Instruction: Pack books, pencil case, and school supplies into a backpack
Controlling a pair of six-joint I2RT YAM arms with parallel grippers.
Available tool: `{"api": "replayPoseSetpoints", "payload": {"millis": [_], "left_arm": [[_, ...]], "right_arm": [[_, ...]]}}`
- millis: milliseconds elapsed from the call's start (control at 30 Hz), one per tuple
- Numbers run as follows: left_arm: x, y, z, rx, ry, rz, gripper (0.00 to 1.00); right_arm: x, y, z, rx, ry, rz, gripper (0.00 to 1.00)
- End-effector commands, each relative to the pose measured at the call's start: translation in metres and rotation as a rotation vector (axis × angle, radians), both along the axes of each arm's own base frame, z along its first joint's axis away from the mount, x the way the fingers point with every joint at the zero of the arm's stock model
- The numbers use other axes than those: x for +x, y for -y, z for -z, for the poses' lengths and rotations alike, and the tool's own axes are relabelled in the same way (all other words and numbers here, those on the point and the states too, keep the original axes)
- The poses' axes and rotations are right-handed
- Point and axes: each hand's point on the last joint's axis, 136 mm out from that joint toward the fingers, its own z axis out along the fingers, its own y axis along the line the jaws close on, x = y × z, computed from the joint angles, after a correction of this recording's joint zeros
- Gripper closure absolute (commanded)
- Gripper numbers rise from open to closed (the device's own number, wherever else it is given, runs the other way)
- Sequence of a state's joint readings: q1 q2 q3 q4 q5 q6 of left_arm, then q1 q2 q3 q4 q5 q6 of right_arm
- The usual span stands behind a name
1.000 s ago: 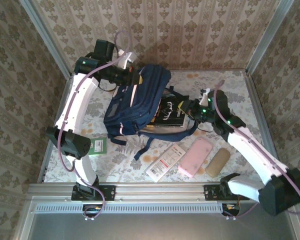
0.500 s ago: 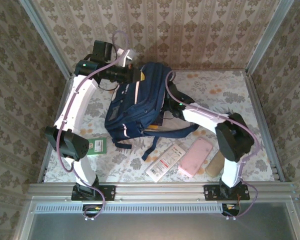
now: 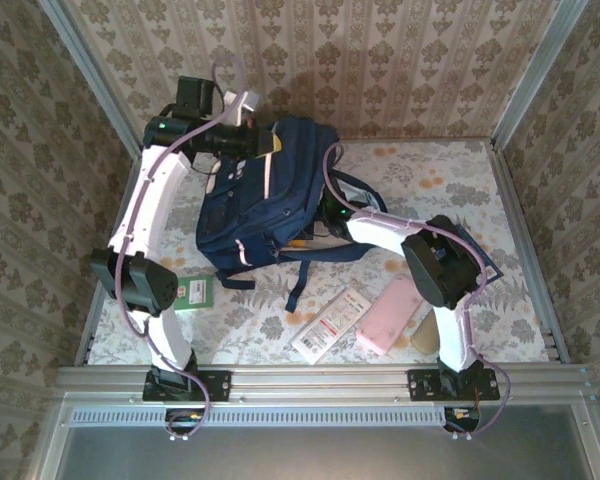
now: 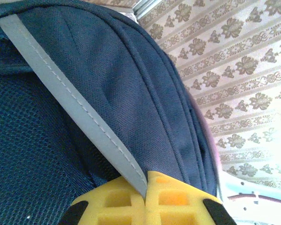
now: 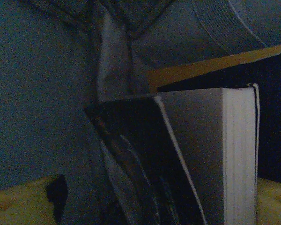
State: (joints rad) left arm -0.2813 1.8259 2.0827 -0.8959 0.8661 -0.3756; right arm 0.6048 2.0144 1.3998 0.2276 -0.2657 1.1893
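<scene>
The navy backpack (image 3: 265,200) lies in the middle of the table with its mouth facing right. My left gripper (image 3: 263,146) is shut on a grey strip of its top fabric (image 4: 84,117) and holds the top up. My right arm (image 3: 380,228) reaches into the mouth. Inside, my right gripper (image 5: 147,201) is open, its yellow fingers (image 5: 18,204) far apart. A dark-covered book (image 5: 145,154) with white page edges stands between them, with a yellow edge (image 5: 201,68) behind it. The green booklet (image 3: 194,291) lies at the left. The white packet (image 3: 330,323), the pink pouch (image 3: 392,313) and the tan pouch (image 3: 421,332) lie near the front.
A dark strap (image 3: 298,285) trails from the backpack toward the white packet. The right arm's elbow (image 3: 442,262) hangs over the pink and tan pouches. Patterned walls and metal posts (image 3: 525,80) close the table on three sides, with a rail (image 3: 310,380) along the near edge.
The right arm has swung left and pushed the dark book into the backpack's mouth, then its jaws opened. The left gripper has pulled the backpack's top slightly up and left.
</scene>
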Motion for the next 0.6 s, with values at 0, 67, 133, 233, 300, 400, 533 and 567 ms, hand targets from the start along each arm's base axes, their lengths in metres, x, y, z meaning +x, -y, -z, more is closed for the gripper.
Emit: {"api": "replayPoseSetpoints", "payload": {"millis": [0,67,133,233,300,400,533,567], "left_arm": [[0.0,-0.027,-0.07,-0.122,0.25,-0.007,1.0],[0.009,-0.039,-0.06,-0.112,0.232,-0.052,1.0],[0.013,-0.043,-0.051,-0.102,0.215,-0.07,1.0],[0.016,-0.042,-0.041,-0.091,0.203,-0.077,1.0],[0.018,-0.043,-0.035,-0.073,0.2,-0.092,1.0],[0.023,-0.044,-0.023,-0.035,0.192,-0.118,1.0],[0.026,-0.03,0.003,0.066,0.17,-0.11,1.0],[0.025,-0.022,0.013,0.098,0.165,-0.098,1.0]], "right_arm": [[-0.015,0.014,-0.05,-0.051,0.138,-0.06,0.07],[-0.022,0.024,-0.052,-0.101,0.152,-0.078,0.04],[-0.027,0.037,-0.054,-0.133,0.164,-0.076,0.03],[-0.03,0.062,-0.056,-0.189,0.161,-0.042,0.03],[-0.033,0.084,-0.056,-0.24,0.146,0.0,0.04],[-0.04,0.11,-0.057,-0.306,0.142,0.036,0.08],[-0.056,0.143,-0.067,-0.402,0.136,0.056,0.11],[-0.062,0.157,-0.068,-0.461,0.133,0.081,0.1]]}}
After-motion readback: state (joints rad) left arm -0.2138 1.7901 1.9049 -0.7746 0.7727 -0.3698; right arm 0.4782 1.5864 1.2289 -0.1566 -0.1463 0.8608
